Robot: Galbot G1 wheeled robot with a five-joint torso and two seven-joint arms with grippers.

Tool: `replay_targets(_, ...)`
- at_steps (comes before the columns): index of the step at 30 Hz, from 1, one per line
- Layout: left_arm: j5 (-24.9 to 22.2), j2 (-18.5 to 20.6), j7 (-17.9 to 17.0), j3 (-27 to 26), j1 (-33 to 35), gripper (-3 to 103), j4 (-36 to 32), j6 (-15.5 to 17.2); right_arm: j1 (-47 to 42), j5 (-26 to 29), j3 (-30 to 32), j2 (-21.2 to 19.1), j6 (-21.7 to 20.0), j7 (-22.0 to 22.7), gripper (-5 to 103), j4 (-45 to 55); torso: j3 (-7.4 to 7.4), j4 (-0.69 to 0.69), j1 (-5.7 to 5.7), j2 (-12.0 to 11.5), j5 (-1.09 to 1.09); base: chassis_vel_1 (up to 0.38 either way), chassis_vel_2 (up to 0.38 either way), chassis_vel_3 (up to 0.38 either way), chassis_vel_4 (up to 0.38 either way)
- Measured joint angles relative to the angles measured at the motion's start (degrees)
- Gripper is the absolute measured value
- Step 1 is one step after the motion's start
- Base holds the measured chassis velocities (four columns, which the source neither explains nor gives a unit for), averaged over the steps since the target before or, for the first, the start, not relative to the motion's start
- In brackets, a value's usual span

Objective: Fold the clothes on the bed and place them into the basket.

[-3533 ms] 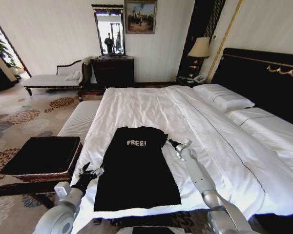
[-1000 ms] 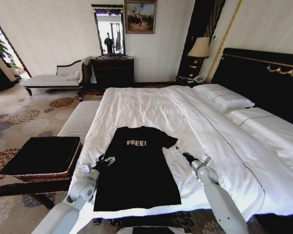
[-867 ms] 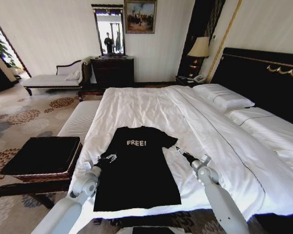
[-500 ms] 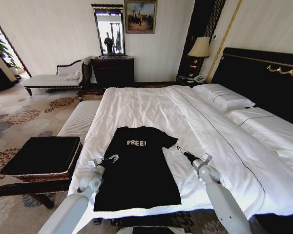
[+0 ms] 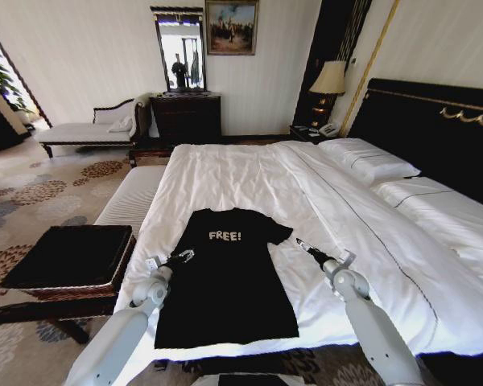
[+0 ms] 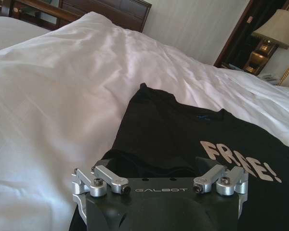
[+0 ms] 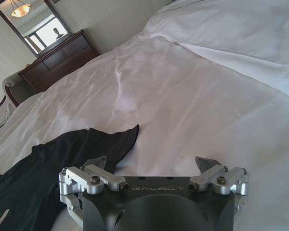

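Observation:
The clothes are one black T-shirt [image 5: 229, 277] with white "FREE!" lettering, lying flat, chest up, near the foot of the bed [image 5: 249, 173]. My left gripper [image 5: 182, 257] is open at the shirt's left edge, just below the left sleeve. In the left wrist view the left gripper [image 6: 159, 166] hovers low over the shirt [image 6: 183, 134], where the sleeve cloth is bunched. My right gripper [image 5: 304, 245] is open over bare white duvet, a little right of the right sleeve. The right gripper [image 7: 151, 166] points past the sleeve tip [image 7: 125, 139]. The basket [image 5: 64, 290] stands on a dark wooden bench left of the bed.
A long white-cushioned bench [image 5: 133, 197] runs along the bed's left side behind the basket. Pillows [image 5: 370, 161] and the black headboard [image 5: 435, 121] are on the right. A dresser [image 5: 185, 117], chaise longue [image 5: 84, 130] and lamp [image 5: 330, 79] stand against the far wall.
The left gripper has moved forward from the bed's edge to the shirt's left side. The right gripper has pulled away from the right sleeve, which now lies spread out.

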Motion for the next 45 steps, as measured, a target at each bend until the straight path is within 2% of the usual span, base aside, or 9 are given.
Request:
replay_targets(17, 0.16, 0.04, -0.13, 1.21, -1.42, 95, -0.83, -0.02, 0.18, -0.50, -0.30, 0.85, -0.02, 0.05, 100, 0.15, -0.01, 0.00, 0.00, 0.00, 0.00, 0.000, 0.000, 0.000, 0.000)
replay_targets(24, 1.12, -0.68, 0.38, 2.19, -3.00, 93, 1.60, -0.15, 0.13, -0.24, 0.15, 0.02, -0.02, 0.05, 100, 0.42, -0.01, 0.00, 0.00, 0.00, 0.00, 0.000, 0.000, 0.000, 0.000)
replay_targets(26, 1.15, -0.90, 0.38, 2.20, -3.19, 89, 1.81, -0.24, 0.09, -0.21, 0.23, -0.01, -0.02, 0.05, 100, 0.44, -0.01, 0.00, 0.00, 0.00, 0.00, 0.000, 0.000, 0.000, 0.000)
replay_targets(29, 1.30, -1.12, 0.34, 2.21, -3.39, 73, 1.87, -0.44, -0.23, -0.20, 0.39, -0.01, -0.02, 0.07, 100, 0.51, -0.01, 0.00, 0.00, 0.00, 0.00, 0.000, 0.000, 0.000, 0.000)
replay_targets(31, 1.31, -1.10, 0.32, 2.22, -3.39, 73, 1.83, -0.46, -0.27, -0.21, 0.42, 0.03, -0.02, 0.07, 100, 0.51, -0.01, 0.00, 0.00, 0.00, 0.00, 0.000, 0.000, 0.000, 0.000)
replay_targets(35, 1.34, -0.97, 0.27, 2.26, -3.51, 51, 2.04, -0.50, -0.23, -0.23, 0.46, 0.24, -0.02, 0.06, 100, 0.47, -0.01, 0.01, 0.00, 0.00, 0.00, 0.000, 0.000, 0.000, 0.000)
replay_targets(38, 1.36, -0.97, 0.25, 2.27, -3.71, 45, 2.45, -0.53, -0.22, -0.22, 0.47, 0.16, -0.02, 0.05, 100, 0.44, -0.01, 0.01, 0.00, 0.00, 0.00, 0.000, 0.000, 0.000, 0.000)
replay_targets(41, 1.31, -1.05, 0.21, 2.26, -4.10, 29, 2.99, -0.53, -0.28, -0.14, 0.64, -0.32, -0.02, 0.05, 100, 0.43, -0.01, 0.01, 0.00, 0.00, 0.00, 0.000, 0.000, 0.000, 0.000)
replay_targets(45, 1.33, -1.34, 0.03, 2.19, -4.46, 19, 3.74, -0.53, -0.57, -0.03, 0.99, -0.98, -0.02, 0.04, 100, 0.45, -0.01, 0.00, 0.00, 0.00, 0.00, 0.000, 0.000, 0.000, 0.000)
